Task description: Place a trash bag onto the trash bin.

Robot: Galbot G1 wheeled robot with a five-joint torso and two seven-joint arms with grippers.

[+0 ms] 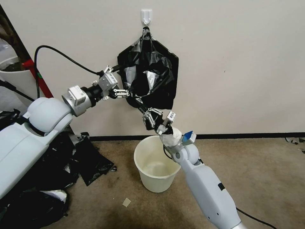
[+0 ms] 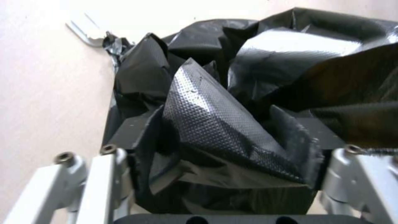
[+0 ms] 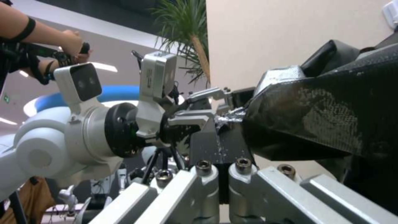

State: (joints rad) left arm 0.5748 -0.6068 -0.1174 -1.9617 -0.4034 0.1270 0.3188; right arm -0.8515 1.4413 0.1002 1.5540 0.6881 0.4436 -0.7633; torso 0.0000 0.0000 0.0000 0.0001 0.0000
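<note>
From a flat black pack [image 1: 170, 92] hanging on a wall hook [image 1: 146, 16], the glossy black trash bag [image 1: 147, 76] bulges out with silvery folds. My left gripper [image 1: 122, 81] is at the bag's left side, open, with crumpled bag plastic [image 2: 215, 124] lying between its spread fingers [image 2: 104, 174]. My right gripper [image 1: 142, 110] is under the pack, shut on a lower fold of the bag [image 3: 311, 121]. The right wrist view also shows the left gripper [image 3: 230, 104] beside that fold. The cream-white trash bin [image 1: 159, 183] stands upright on the carpet directly below, beside the right forearm.
A heap of black plastic scraps [image 1: 63, 165] covers the floor to the left, under my left arm. A bigger white tub [image 1: 12, 79] stands at the far left by the wall. A small paper scrap [image 1: 126, 202] lies in front of the bin.
</note>
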